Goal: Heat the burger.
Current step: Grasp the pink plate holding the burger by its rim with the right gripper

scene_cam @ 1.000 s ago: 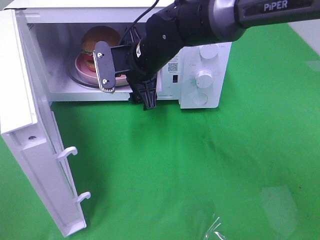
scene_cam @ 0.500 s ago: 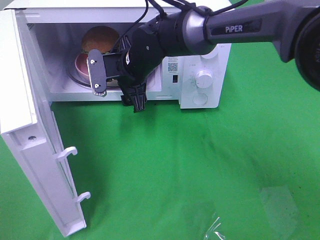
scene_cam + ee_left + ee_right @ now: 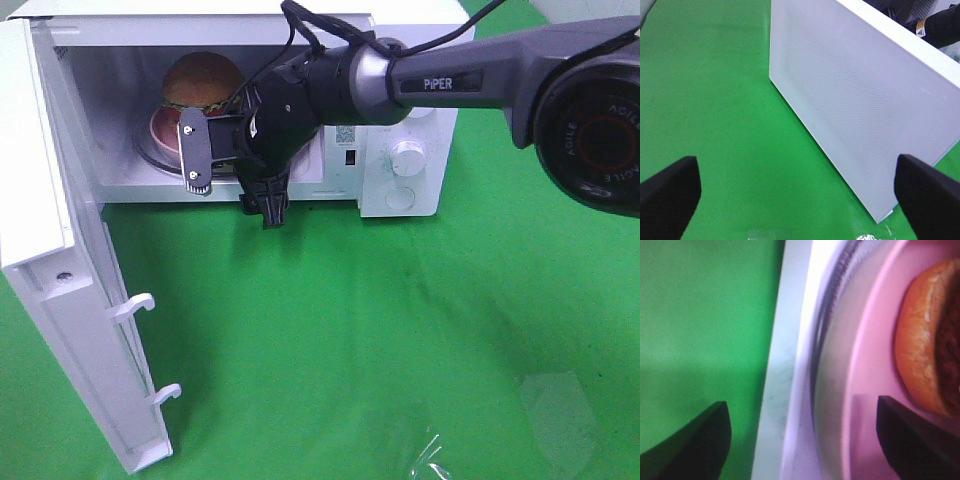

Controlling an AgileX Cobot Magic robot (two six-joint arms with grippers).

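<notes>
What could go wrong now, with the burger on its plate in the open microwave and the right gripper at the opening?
The right gripper, jaws open, sits at the microwave opening beside the pink plate; a bump could shift the plate and topple the tall burger. The door stands wide open; swinging it shut now would likely hit that arm.

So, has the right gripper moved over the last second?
Yes. The right gripper has shifted left, farther from the microwave's knob, and now sits in front of the burger.
</notes>
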